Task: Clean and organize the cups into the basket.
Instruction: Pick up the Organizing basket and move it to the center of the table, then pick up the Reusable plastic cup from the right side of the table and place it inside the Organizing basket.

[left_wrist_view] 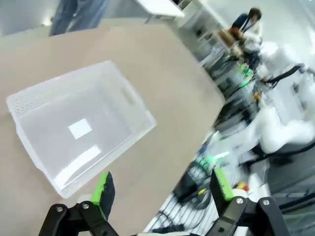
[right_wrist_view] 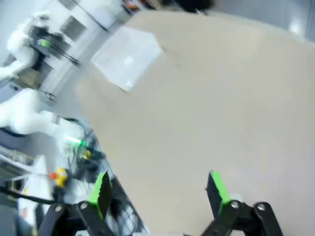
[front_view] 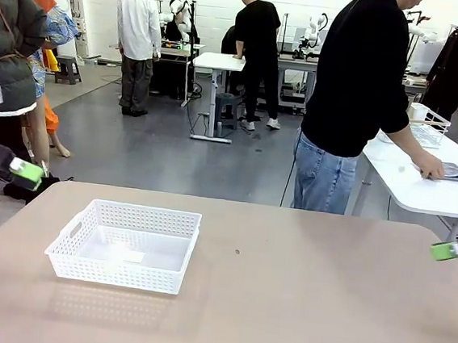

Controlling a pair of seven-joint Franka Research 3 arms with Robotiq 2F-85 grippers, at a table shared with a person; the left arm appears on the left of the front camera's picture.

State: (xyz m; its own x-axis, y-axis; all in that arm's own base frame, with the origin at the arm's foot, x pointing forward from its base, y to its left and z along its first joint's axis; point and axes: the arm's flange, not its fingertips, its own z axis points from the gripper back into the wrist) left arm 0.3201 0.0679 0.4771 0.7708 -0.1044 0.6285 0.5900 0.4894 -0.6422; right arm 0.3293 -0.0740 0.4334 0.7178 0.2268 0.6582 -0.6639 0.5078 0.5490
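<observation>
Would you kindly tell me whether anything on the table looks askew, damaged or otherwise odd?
Nothing stands out. The basket sits flat, upright and intact on the table. The one small blemish is a tiny dark speck on the tabletop to the basket's right.

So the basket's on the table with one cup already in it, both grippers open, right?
No: the basket holds nothing yet, as the left wrist view shows. It is on the table, and the left gripper and right gripper are both open.
</observation>
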